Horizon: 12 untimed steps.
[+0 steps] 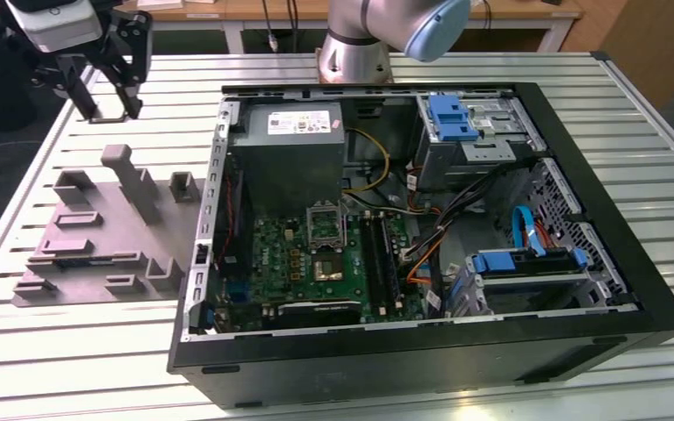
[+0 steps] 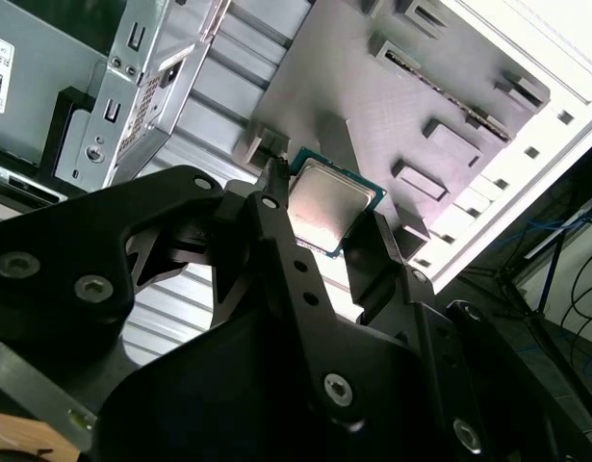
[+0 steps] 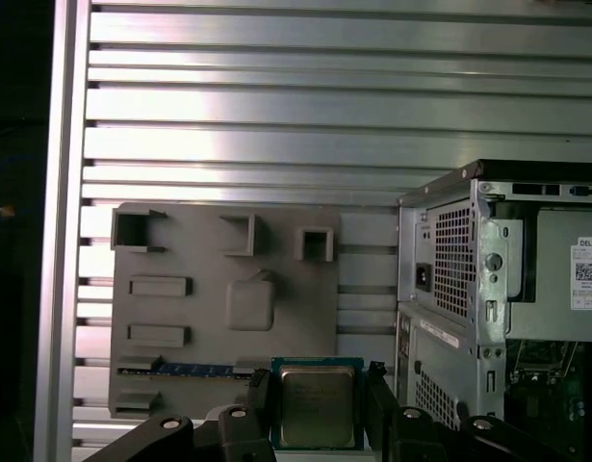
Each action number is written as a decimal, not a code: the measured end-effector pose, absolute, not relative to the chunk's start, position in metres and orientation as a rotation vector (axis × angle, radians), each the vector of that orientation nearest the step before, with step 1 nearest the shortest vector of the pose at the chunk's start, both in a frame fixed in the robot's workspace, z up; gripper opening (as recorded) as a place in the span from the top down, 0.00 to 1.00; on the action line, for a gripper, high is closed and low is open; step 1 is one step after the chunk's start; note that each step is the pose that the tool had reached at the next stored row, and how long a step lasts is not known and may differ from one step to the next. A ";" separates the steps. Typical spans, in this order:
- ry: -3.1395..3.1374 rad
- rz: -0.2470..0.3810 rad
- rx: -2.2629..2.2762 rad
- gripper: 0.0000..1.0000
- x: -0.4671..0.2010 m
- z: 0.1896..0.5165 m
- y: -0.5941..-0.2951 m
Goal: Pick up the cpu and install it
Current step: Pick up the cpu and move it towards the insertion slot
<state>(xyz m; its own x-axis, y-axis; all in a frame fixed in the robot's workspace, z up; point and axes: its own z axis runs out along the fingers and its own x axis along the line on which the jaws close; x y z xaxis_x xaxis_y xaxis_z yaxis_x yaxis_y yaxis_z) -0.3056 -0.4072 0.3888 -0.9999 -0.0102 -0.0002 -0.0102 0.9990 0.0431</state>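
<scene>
The cpu [image 3: 317,408], a small square chip with a silvery top and thin teal-green rim, sits between the two black fingers of my gripper [image 3: 318,393]. In the second wrist view the cpu [image 2: 326,192] is likewise clamped edge to edge in the gripper [image 2: 326,204]. In the exterior view the gripper [image 1: 109,103] hangs high at the exterior view's left, above the slatted table and behind the grey holder plate [image 1: 91,237]. The metal-framed socket [image 1: 326,226] lies on the green board inside the open computer case [image 1: 431,351], well away from the gripper.
The grey holder plate [image 3: 209,318] has several raised brackets, and a blue-edged memory stick [image 3: 199,369] lies in one slot. A grey power supply box [image 1: 296,140], drive cages with blue clips [image 1: 452,118] and loose cables [image 1: 455,210] crowd the case. The arm's base [image 1: 354,53] stands behind the case.
</scene>
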 end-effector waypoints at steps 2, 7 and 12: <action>3.141 0.068 -0.016 0.53 -0.305 0.389 -0.407; 3.141 0.068 -0.016 0.53 -0.303 0.389 -0.407; 3.141 0.068 -0.016 0.53 -0.302 0.389 -0.407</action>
